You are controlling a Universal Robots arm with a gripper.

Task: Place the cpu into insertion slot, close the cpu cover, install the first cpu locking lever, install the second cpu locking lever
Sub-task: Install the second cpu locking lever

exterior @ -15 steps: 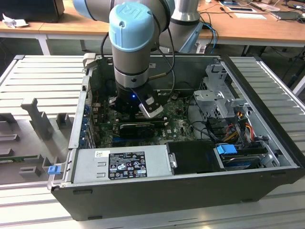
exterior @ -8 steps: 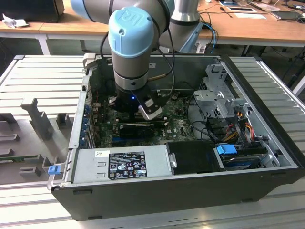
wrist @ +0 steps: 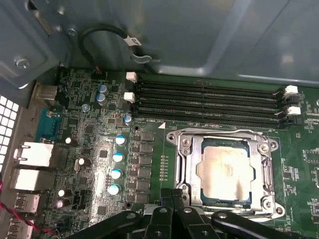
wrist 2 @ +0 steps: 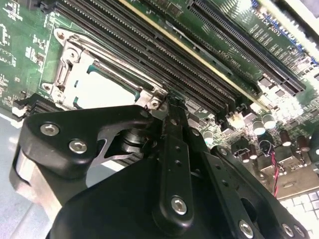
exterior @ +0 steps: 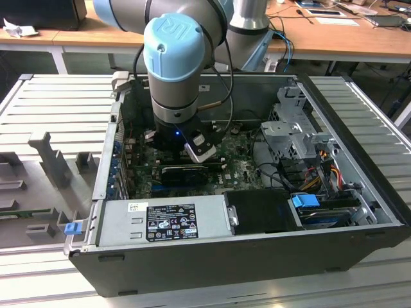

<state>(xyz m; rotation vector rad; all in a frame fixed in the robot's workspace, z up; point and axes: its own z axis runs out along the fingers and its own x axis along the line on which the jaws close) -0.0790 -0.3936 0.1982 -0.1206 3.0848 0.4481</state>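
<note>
A ribbed grey metal table (exterior: 51,102) carries an open black computer case (exterior: 257,256) lying on its side. On the exterior view's left, grey fixture blocks (exterior: 54,160) stand on the table, beside a small blue clip (exterior: 72,228).

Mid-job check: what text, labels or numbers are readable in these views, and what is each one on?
No text can be quoted reliably.
Power supply label, exterior view: dense print, too small to read.
Cable tag, first wrist view: blurred, unreadable.
Motherboard lettering, second wrist view: white print, too blurred to read.
cpu, first wrist view: pale face under glare, no readable marking.
</note>
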